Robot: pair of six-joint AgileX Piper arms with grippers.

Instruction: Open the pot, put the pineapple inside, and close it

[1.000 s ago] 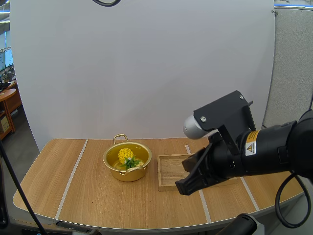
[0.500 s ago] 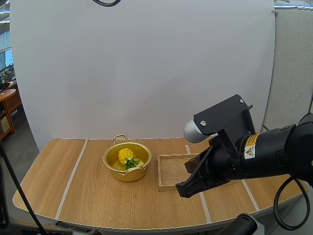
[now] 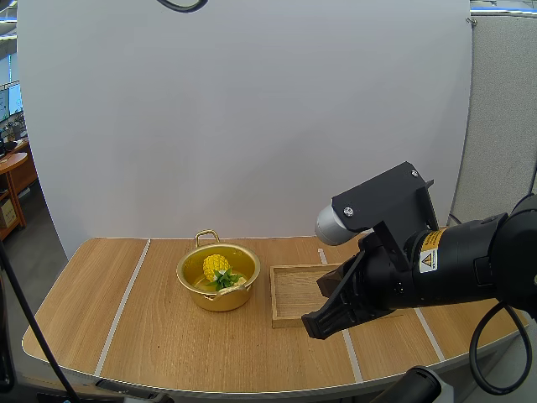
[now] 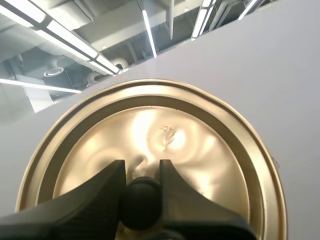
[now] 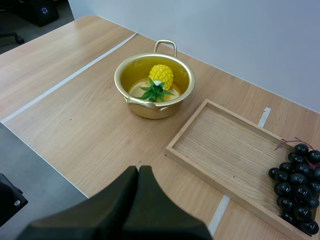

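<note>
One thin metal lid [image 4: 200, 150], likely light and slick, is pinched by its knob [image 4: 140, 200] in the left gripper [image 4: 141, 172], the best hold. The pineapple [image 3: 216, 267] sits in the pot [image 3: 220, 300]; right gripper [image 5: 138, 174], closed empty, hovers near tray [image 3: 275, 295].

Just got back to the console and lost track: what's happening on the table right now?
The pot sits open on the table with the pineapple already inside it. The left gripper is shut on the lid's black knob, holding the lid in the air, so closing the pot is the step left. The right gripper is shut on nothing, hovering above the table near the wooden tray, which has a bunch of grapes at one end.
</note>
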